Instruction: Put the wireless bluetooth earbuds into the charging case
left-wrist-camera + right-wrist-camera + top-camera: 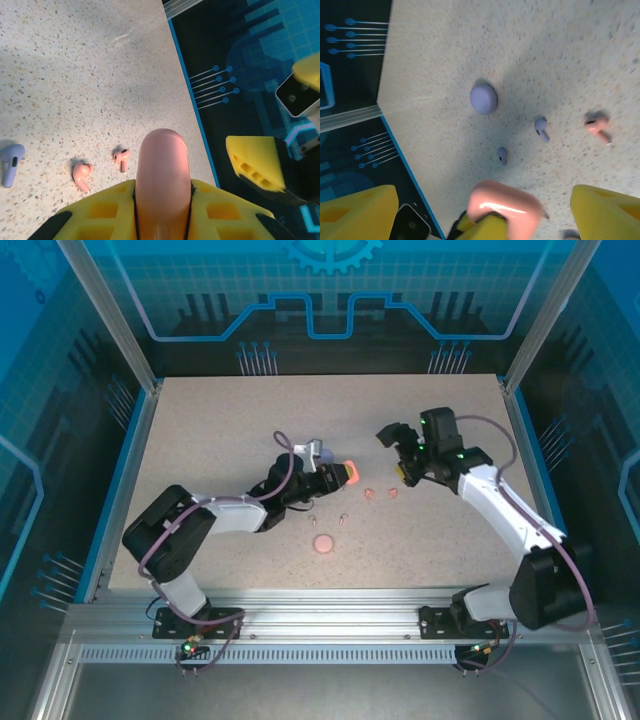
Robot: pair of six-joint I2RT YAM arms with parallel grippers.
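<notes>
With my left gripper (162,197) clamped on the pink case (162,155), I should bring my wide-open right gripper (399,452) squarely up to it and pinch gently.

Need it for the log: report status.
Left gripper shut on pink case. Right gripper open, empty. Pink buds loose on table. Nothing blocking them.

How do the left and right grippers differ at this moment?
The left gripper is shut on the pink case; the right gripper is open and holds nothing. The left gripper reaches in from the left of the loose earbuds, the right gripper from their right. Both have yellow fingers and face each other over the table.
</notes>
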